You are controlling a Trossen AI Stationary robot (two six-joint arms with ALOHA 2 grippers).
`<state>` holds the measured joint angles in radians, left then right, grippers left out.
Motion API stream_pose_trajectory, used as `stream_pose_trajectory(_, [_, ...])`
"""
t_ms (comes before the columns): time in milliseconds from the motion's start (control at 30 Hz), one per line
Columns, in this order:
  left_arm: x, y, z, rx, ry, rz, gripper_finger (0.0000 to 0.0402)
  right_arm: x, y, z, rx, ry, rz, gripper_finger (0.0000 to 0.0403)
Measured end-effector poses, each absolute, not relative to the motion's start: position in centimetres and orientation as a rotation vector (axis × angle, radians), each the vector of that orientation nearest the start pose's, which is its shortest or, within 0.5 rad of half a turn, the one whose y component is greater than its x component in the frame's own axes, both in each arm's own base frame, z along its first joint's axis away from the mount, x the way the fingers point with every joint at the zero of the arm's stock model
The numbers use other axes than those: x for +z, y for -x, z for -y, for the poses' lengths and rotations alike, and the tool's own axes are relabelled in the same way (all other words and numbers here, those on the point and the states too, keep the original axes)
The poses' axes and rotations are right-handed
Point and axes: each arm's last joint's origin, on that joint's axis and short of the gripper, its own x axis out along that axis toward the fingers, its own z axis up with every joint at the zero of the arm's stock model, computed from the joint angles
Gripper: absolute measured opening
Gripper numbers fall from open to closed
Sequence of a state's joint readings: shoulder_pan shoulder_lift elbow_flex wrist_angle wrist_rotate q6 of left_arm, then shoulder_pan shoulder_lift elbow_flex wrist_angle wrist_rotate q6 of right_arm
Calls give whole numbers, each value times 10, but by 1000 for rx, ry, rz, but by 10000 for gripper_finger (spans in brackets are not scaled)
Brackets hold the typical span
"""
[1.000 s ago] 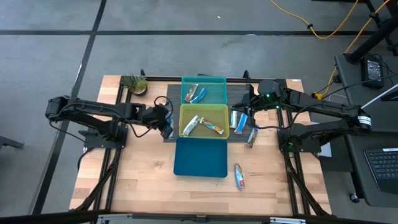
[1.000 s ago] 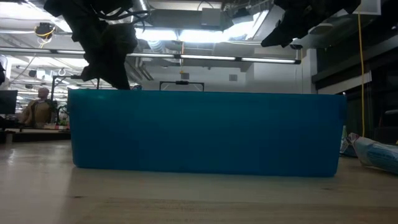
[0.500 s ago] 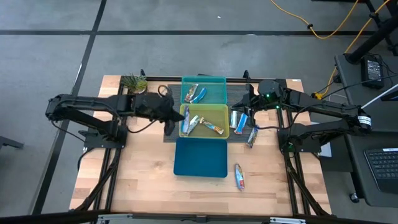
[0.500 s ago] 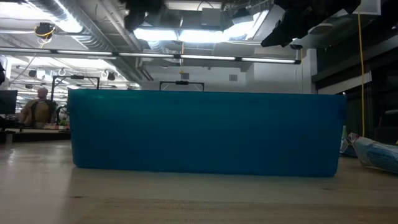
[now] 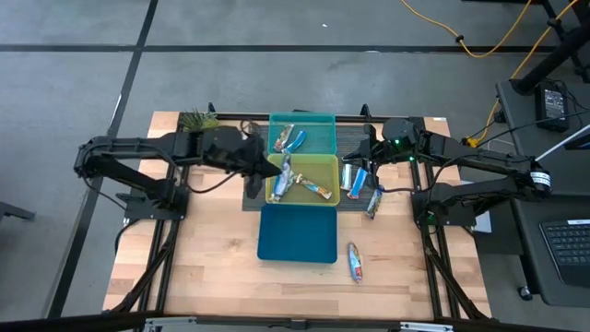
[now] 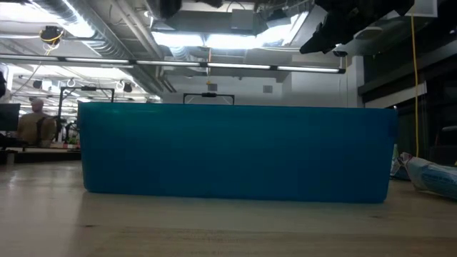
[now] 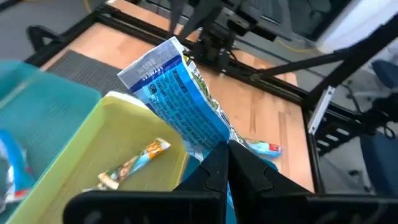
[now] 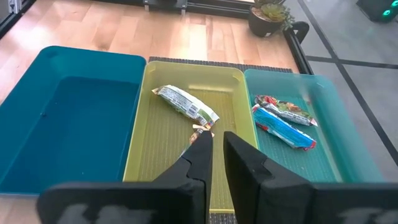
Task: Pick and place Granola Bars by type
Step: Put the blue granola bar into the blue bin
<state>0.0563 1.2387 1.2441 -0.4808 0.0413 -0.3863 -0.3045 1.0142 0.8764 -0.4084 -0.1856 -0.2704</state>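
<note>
You see nearest the square dark blue plastic bin (image 5: 297, 233), and beside it one blue wrapped granola bar (image 5: 355, 262) on the wooden table (image 5: 212, 258). Farther, the left gripper (image 5: 277, 171) holds its jaws clamped on a blue-white wrapped bar (image 7: 177, 99) over the yellow-green bin (image 5: 302, 181). The right gripper (image 5: 367, 150) waits near the teal bin (image 5: 318, 138), its jaws almost together, holding nothing.

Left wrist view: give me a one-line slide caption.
Left gripper shut on a blue granola bar, holding it above the yellow-green bin.
</note>
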Motion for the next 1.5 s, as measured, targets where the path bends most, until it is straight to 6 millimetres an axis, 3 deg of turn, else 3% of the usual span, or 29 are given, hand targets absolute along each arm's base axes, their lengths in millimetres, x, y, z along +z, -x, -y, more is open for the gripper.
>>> stream_pose_trajectory(267, [378, -293, -10, 20, 335, -544, 1, 303, -205, 59, -43, 131, -541, 44])
stream_pose_trajectory(467, [366, -300, 12, -73, 359, -631, 1, 303, -205, 59, -43, 131, -541, 44])
stream_pose_trajectory(767, [317, -322, 56, -89, 405, -905, 1, 306, -207, 59, -28, 213, -514, 44])
stream_pose_trajectory(1000, [271, -346, 75, -72, 397, -1060, 1, 309, -208, 60, -21, 279, -480, 44])
stream_pose_trajectory(1233, [233, -363, 74, -87, 326, -1163, 1, 310, -209, 60, -23, 281, -471, 44])
stream_pose_trajectory(1500, [214, -370, 62, -118, 241, -1206, 1, 310, -209, 60, -24, 280, -472, 44])
